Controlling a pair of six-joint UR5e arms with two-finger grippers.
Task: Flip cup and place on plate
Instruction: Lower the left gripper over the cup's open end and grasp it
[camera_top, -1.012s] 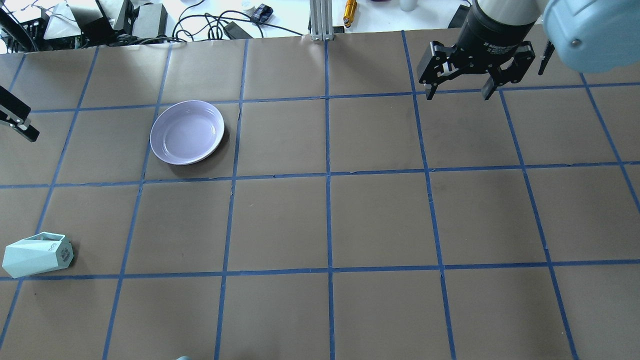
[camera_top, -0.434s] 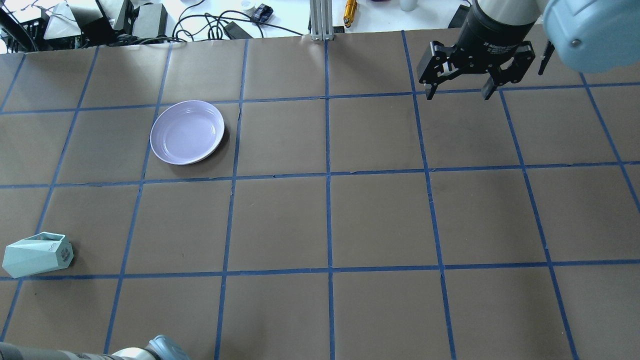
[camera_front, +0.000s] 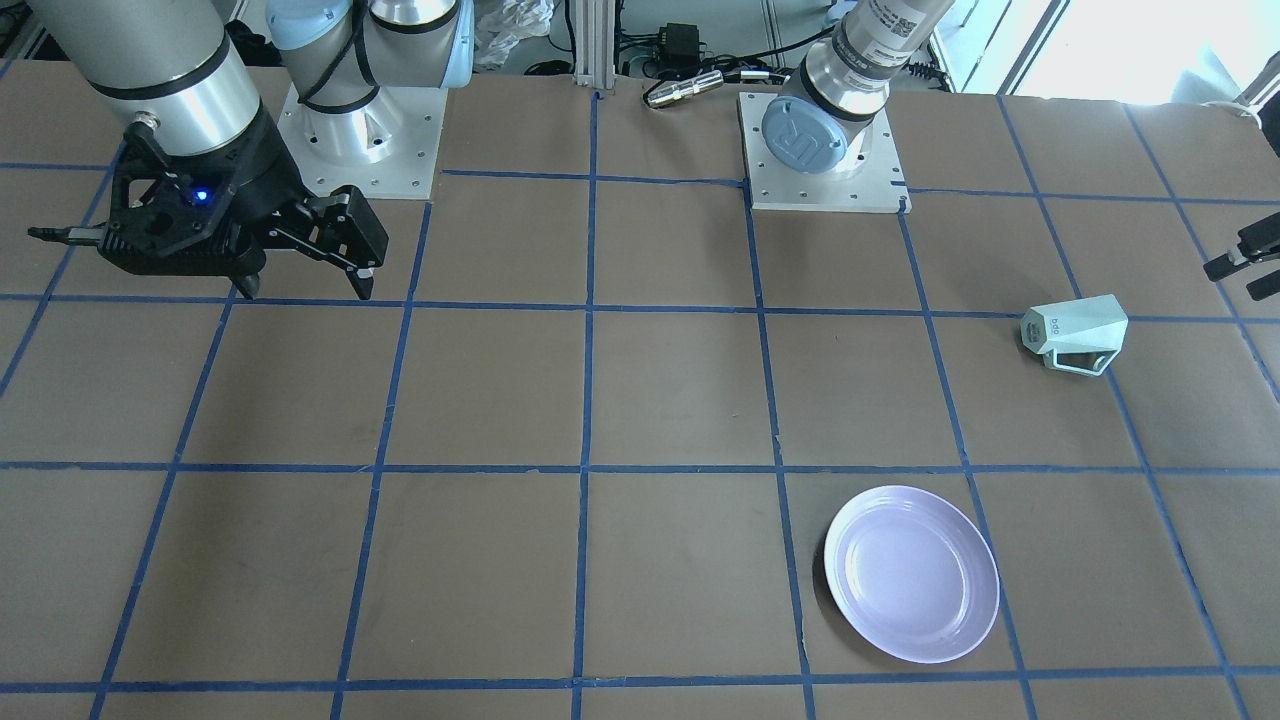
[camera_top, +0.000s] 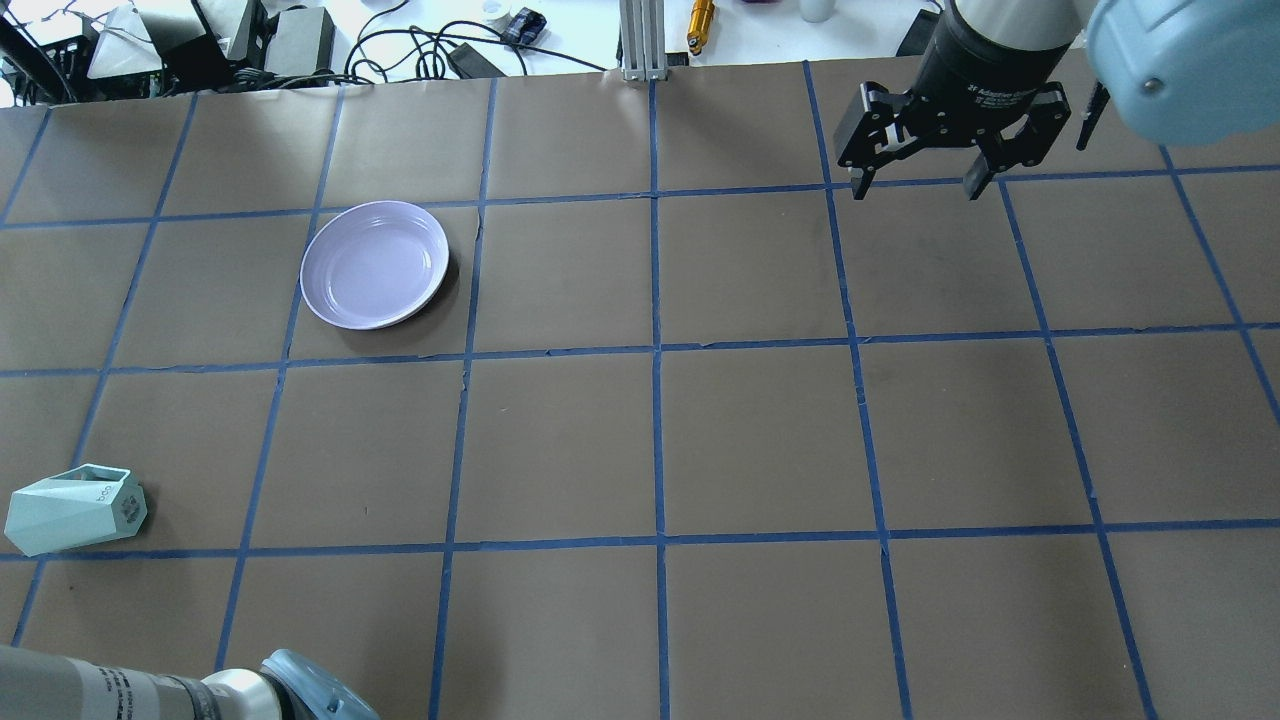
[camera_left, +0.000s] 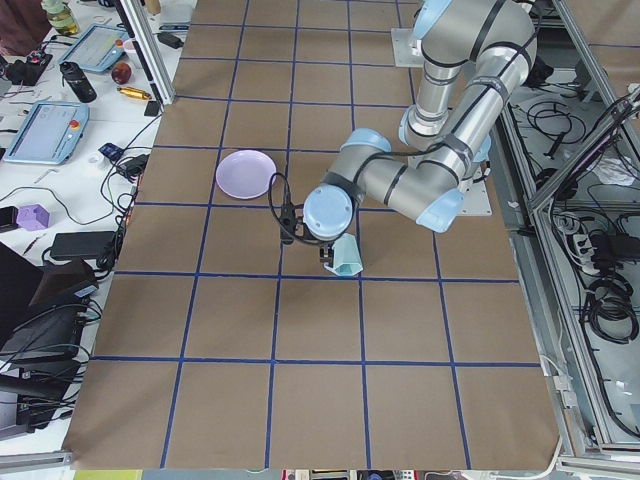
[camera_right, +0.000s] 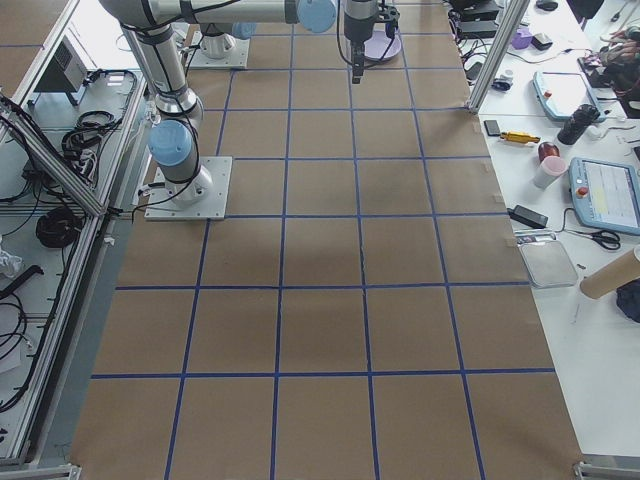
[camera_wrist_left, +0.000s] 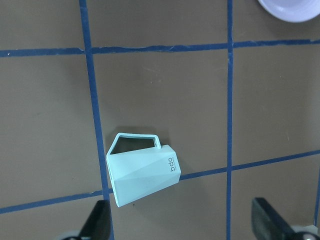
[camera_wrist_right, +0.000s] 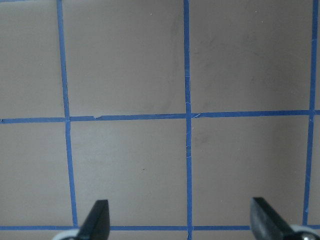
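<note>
the cup lies on its side on the table, on the robot's left and near its base; its base end points toward the table's middle, its mouth outward, its handle toward the far side, one lower corner touching a blue tape line; the left gripper hangs above it with fingers spread wide and nothing between them, the cup sitting off-centre toward one finger; the plate is bare and well apart, farther out across the table; the right gripper is likewise spread and empty, far off on the other side

likely trouble: the tapered, faceted sides could slip out of a pinch or spin on the paper; a descent not re-centred may land a finger on the body or handle and shove it; a loose hold could shift mid-flip; a release near the plate's raised rim could tip it

room looks generous: nothing stands between cup and plate, and the side view shows table continuing beyond the cup
</note>
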